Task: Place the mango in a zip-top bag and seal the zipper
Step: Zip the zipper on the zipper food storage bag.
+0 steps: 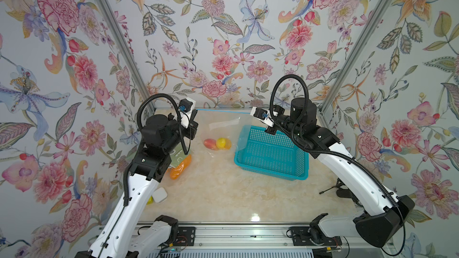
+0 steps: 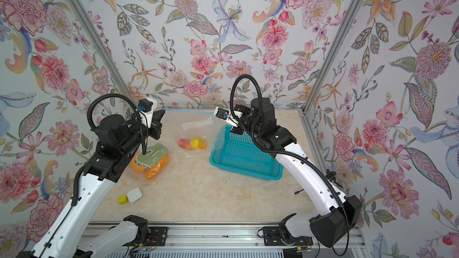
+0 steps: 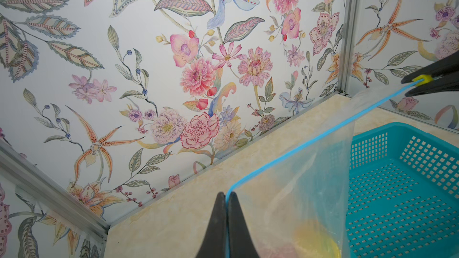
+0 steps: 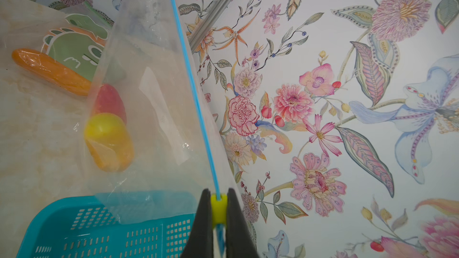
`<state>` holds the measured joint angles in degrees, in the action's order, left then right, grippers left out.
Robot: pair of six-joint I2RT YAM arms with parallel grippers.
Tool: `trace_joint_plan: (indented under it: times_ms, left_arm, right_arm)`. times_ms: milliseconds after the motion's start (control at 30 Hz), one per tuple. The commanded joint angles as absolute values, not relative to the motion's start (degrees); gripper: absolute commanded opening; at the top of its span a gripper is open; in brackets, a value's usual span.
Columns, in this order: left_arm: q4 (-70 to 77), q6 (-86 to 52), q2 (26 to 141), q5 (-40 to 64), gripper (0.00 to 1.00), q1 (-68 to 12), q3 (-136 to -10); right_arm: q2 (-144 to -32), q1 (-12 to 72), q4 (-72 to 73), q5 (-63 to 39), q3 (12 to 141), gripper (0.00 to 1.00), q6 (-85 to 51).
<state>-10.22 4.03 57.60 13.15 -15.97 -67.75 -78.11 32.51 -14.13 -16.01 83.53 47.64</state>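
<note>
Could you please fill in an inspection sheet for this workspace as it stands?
Surface: marble-look tabletop, glossy, no spills seen.
Job's things: mango inside zip-top bag, zipper stretched taut between grippers.
Clutter: teal basket; second bag of orange items; white box; yellow block.
Grippers: left gripper shut on bag corner; right gripper shut on slider.
Cables: black hoses loop over both arms.
Surroundings: floral walls, metal frame.

Here we are inside a staged robot test booth: flowery printed wallpaper panels set between bare silver aluminium corner posts, a cream marble-look tabletop, and a slotted aluminium mounting rail with black bolted brackets along the front.
</note>
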Motion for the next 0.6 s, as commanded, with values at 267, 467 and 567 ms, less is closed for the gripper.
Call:
trace_joint_plan:
  times_ms: [267, 467, 567]
  left_arm:
    - [-6.5, 1.2, 55.2, 2.7, 0.0, -13.2, -68.0]
    - [-5.4, -1.5, 53.7, -5.5, 0.0, -13.1, -66.9]
    - [-6.0, -3.6, 51.7, -4.9, 0.0, -13.2, -65.4]
  right_arm:
    - [-84.7, 35.9, -5.0, -16.3, 86.8, 0.0, 42.8]
    - [-95.4, 39.5, -3.8, -13.1, 96.7, 0.0, 41.2]
    - [-99.0, 39.9, -3.0, -13.0, 100.6, 0.02, 39.6]
